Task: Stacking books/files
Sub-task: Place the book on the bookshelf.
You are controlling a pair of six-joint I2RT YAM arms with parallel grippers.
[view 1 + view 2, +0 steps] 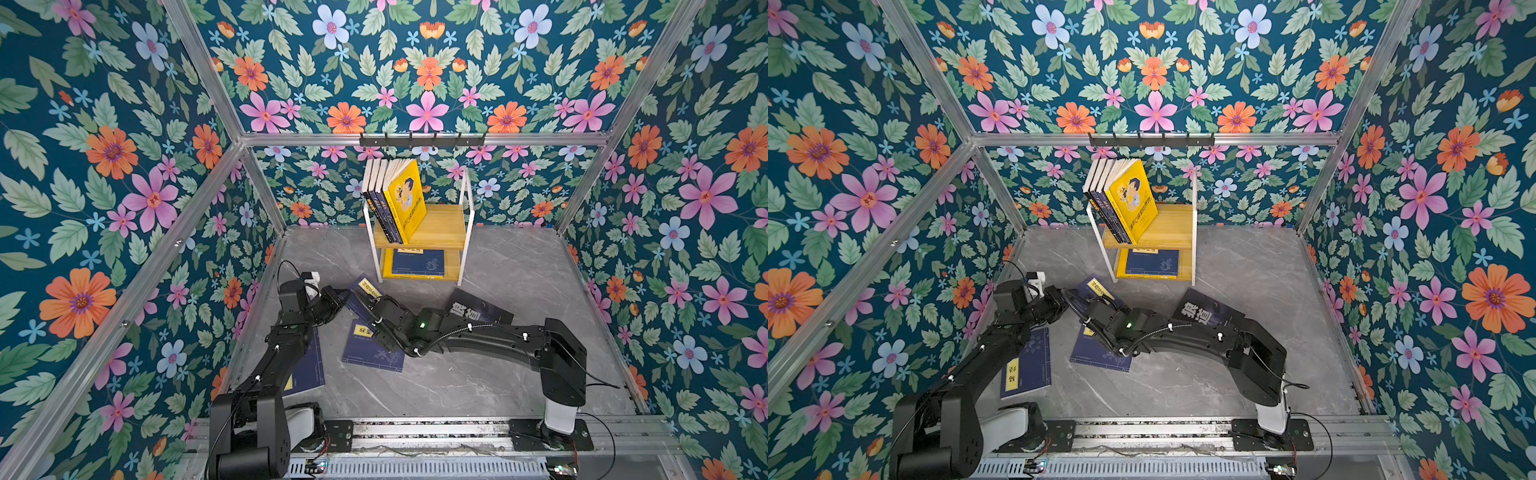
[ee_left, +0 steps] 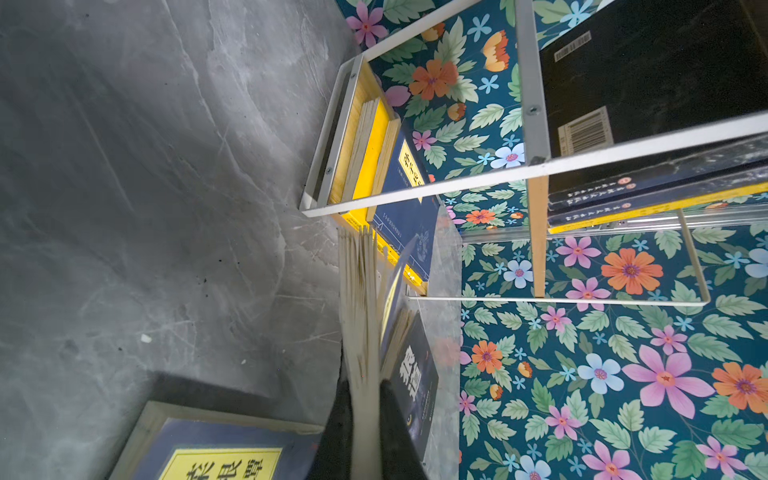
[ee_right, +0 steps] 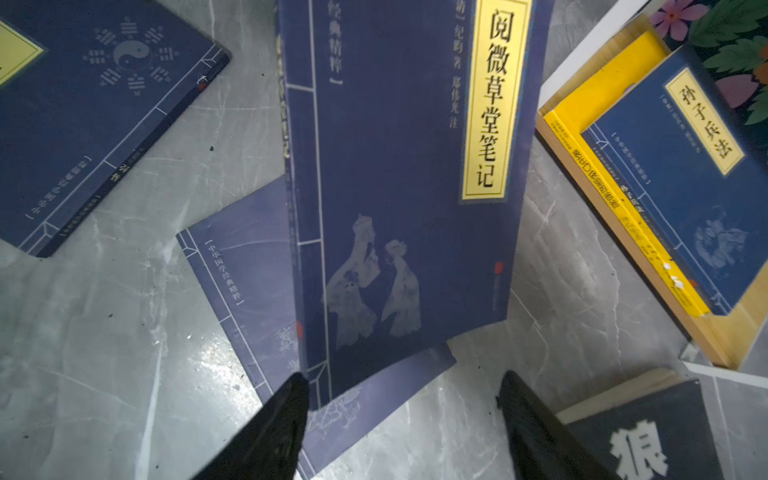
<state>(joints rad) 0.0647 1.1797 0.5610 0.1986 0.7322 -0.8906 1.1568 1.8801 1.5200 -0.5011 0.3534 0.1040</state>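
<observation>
I count ten books. Four lean on the upper board of the shelf (image 1: 468,208): three dark-spined books (image 1: 382,208) and one yellow cartoon book (image 1: 409,199). They lean against the board's left end, and bare wood shows to their right. Two lie flat on the lower board, a shelved navy book (image 1: 417,262) on top of a yellow book (image 1: 387,266), whose edge sticks out on the left.

The other four are down on the tabletop (image 1: 490,386) or over it. My left tool (image 2: 363,399) is clamped tight on the page edge of the held navy book (image 3: 407,187), which hangs tilted just in front of the shelf. Its free corner hangs over the flat navy book (image 1: 374,353) in the middle. My right tool (image 3: 403,378) is spread wide at that book's near edge and grips nothing. Whether one fingertip touches the corner, I cannot tell.

The side navy book (image 1: 1027,365) lies along the tabletop's left edge, partly under my left arm. The black book (image 1: 478,309) lies near the shelf's front, just beyond my right arm. Bare grey surface stretches from there to the right wall and forward to the rail.
</observation>
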